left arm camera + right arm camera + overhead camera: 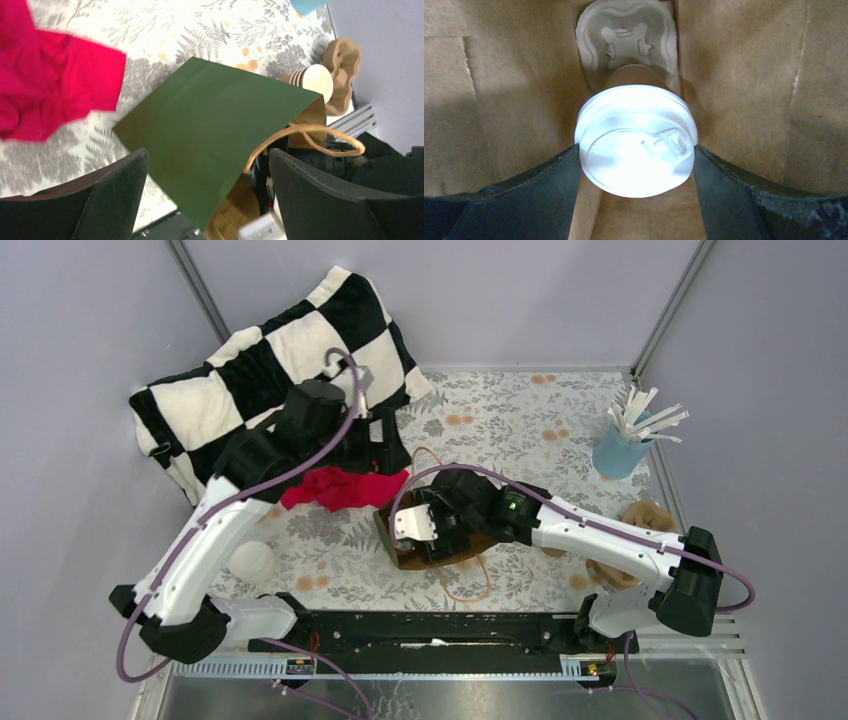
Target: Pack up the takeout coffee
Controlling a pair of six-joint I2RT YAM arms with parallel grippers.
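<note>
Takeout coffee (636, 132) is gripped at the lid by the right gripper (636, 150), inside the green paper bag (200, 110), above the moulded cup carrier (624, 35). Left gripper (207, 155) is spread wide, empty. Cup is best lowered upright, seated in a well, then released.

We find no text, label, brand or number we can read; the raised marks on the coffee cup (636, 145) are too washed out.

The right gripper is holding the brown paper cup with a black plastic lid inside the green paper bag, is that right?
Not quite: the lid is white, not black. The right wrist view shows it, with the right gripper holding that brown paper cup inside the green paper bag.
</note>
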